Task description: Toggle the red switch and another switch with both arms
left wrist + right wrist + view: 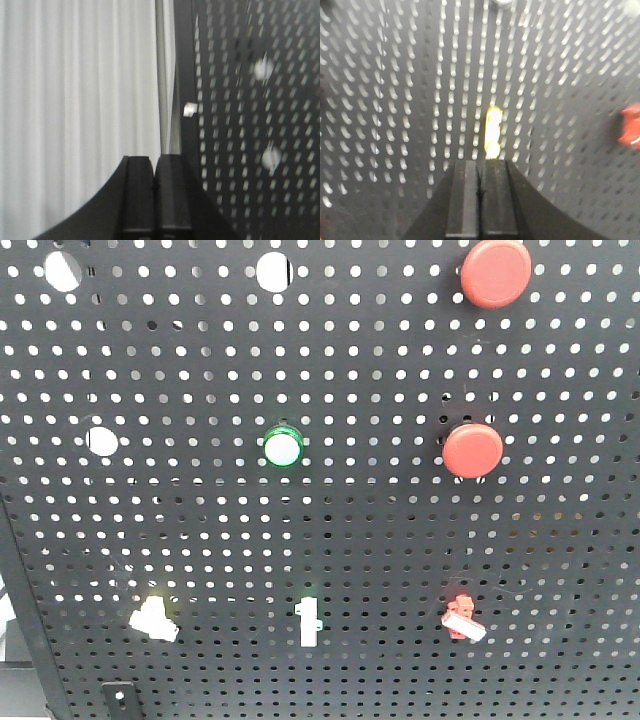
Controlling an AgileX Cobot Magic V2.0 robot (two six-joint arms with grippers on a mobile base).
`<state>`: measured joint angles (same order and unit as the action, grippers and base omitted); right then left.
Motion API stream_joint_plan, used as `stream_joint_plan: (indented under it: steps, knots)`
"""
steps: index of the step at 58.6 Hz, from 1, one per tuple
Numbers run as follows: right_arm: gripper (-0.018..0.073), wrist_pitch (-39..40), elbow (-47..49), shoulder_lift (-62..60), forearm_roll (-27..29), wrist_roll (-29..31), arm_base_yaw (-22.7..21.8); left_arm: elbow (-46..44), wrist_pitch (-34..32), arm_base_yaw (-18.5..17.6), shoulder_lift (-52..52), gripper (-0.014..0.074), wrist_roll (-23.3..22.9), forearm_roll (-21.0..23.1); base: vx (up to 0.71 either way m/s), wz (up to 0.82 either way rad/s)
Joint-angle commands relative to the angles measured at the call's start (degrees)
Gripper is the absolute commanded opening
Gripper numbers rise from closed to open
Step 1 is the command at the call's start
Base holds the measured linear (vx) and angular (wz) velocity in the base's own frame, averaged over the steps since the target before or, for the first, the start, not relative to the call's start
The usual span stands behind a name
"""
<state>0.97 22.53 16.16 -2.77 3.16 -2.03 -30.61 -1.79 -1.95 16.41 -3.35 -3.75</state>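
In the front view the small red switch [463, 615] with its white-tipped slanting lever sits low on the right of the black pegboard [360, 530]. The cream toggle switch [155, 618] sits low on the left. Neither arm shows in that view. My right gripper [480, 162] is shut on nothing, just below an upright, yellowish bar-shaped toggle [493, 132]. The red switch [631, 126] lies at that view's right edge. My left gripper [154, 159] is shut and empty. It faces the pegboard's left edge [182, 75], and the cream switch cannot be made out there.
A white upright bar toggle [308, 620] stands between the two small switches. Two large red push buttons [495, 272] [472, 449] and a green-rimmed button [283, 447] sit higher up. A white curtain [75, 100] hangs left of the board. Blurred white spots [271, 156] show on the board.
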Motion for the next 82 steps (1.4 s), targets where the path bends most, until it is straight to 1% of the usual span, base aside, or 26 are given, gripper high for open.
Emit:
stream_joint_plan:
  steps: [1,7,11,19,25,32,37,43,49,52,56,76,82]
  knots:
    - [-0.0006,5.83,2.03,3.38,-0.4,0.33,-0.38,-1.88,-0.89,0.05,4.72,0.0002,-0.71,0.05,0.0,0.0]
    - [-0.0006,5.99,2.03,5.82,-0.4,0.33,-0.38,-1.88,2.22,0.05,7.83,0.0002,-0.71,0.05,0.0,0.0]
    - [-0.0006,5.99,2.03,6.72,-0.34,0.33,-0.38,-1.88,2.77,-0.17,9.47,0.0002,-0.71,0.11,0.0,0.0]
    - [-0.0006,5.99,2.03,6.97,-0.34,0.33,-0.38,-1.88,2.65,-2.48,12.23,0.0002,-0.71,0.53,0.0,0.0]
    - [-0.0006,5.99,2.03,6.97,-0.34,0.33,-0.38,-1.83,2.53,-5.9,14.89,0.0002,-0.71,0.7,0.0,0.0]
    - [-0.0006,6.01,2.03,6.96,-0.34,0.33,-0.38,-1.83,0.93,-11.63,18.42,0.0002,-0.63,0.5,0.0,0.0]
    - [-0.0006,6.01,2.03,6.96,-0.34,0.33,-0.38,-1.83,-0.45,-15.48,21.57,0.0002,1.01,0.45,0.0,0.0]
    - [-0.0006,5.85,2.03,6.96,-0.23,0.27,-0.38,-1.88,-4.77,-19.64,26.41,0.0002,3.35,0.45,0.0,0.0]
    - [-0.0006,5.71,2.03,6.96,-0.24,0.27,-0.38,-2.13,-9.84,-22.22,30.51,0.0002,3.35,0.45,0.0,0.0]
    - [-0.0006,5.77,2.03,6.96,-0.23,0.27,-0.38,-2.33,-11.98,-22.75,31.91,0.0002,3.35,0.45,0.0,0.0]
    - [-0.0006,5.77,2.03,6.96,-0.23,0.27,-0.38,-3.05,-13.15,-22.83,33.84,0.0002,3.35,0.45,0.0,0.0]
    - [-0.0006,5.71,2.03,6.96,-0.18,0.27,-0.38,-6.89,-12.89,-22.83,39.9,0.0002,2.72,0.45,0.0,0.0]
    - [-0.0006,5.71,2.03,6.96,-0.18,0.27,-0.38,-6.89,-11.09,-22.83,40.17,0.0002,2.72,0.45,0.0,0.0]
